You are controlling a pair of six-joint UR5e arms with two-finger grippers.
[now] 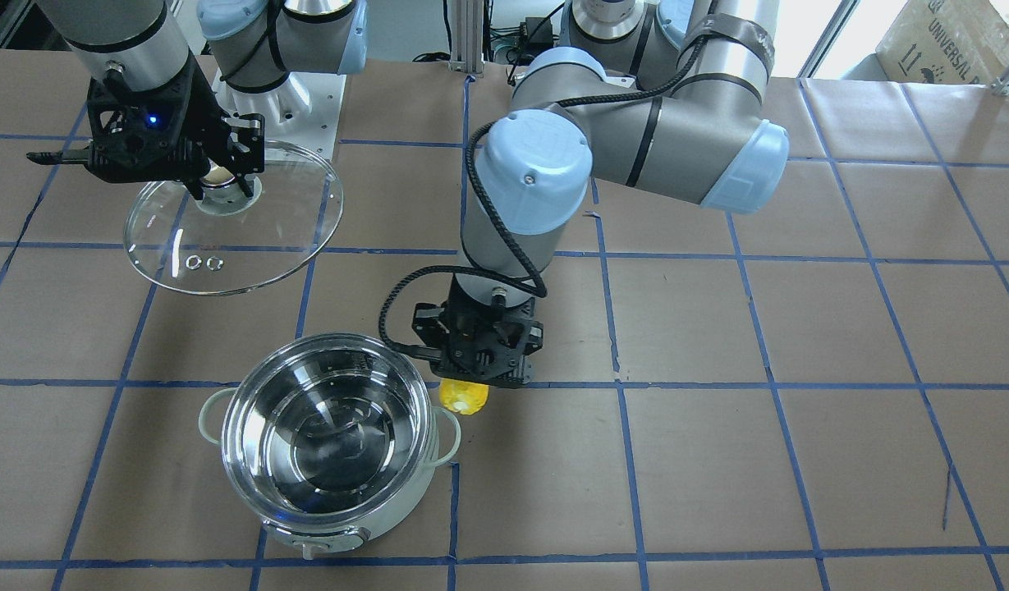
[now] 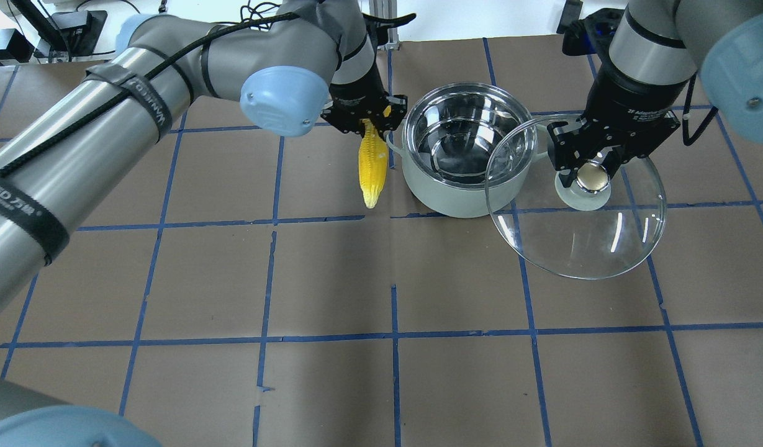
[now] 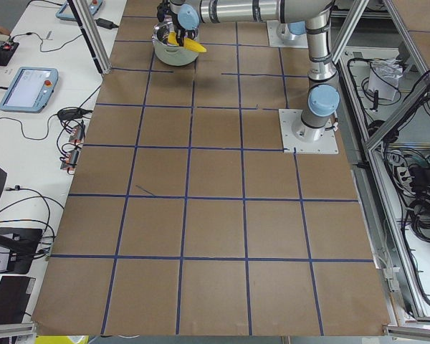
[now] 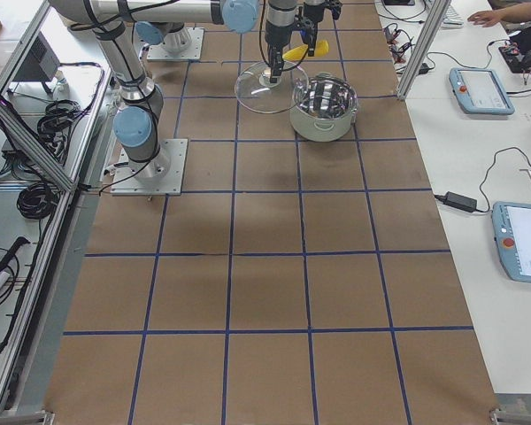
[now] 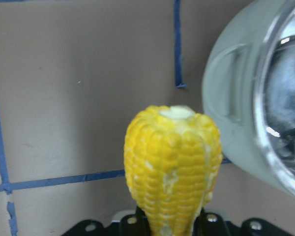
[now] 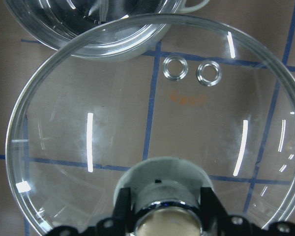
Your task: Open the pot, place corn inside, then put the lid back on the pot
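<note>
Nearest the front-facing camera, the round mint-white pot [image 1: 389,515] stands open: the right end effector [image 1: 221,190] clamps the clear glass lid [image 1: 249,238] aside, far left, so the left end effector [image 1: 474,379], clamped on the yellow corn cob [image 1: 463,397] just right, can load it.

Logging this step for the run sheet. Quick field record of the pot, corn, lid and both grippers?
pot: open, empty, standing on the table
corn: held in the air beside the pot, not inside yet
lid: off the pot, held up on the pot's other side
left gripper: shut on the corn
right gripper: shut on the lid's knob
steps left: corn into pot, lid back on
</note>
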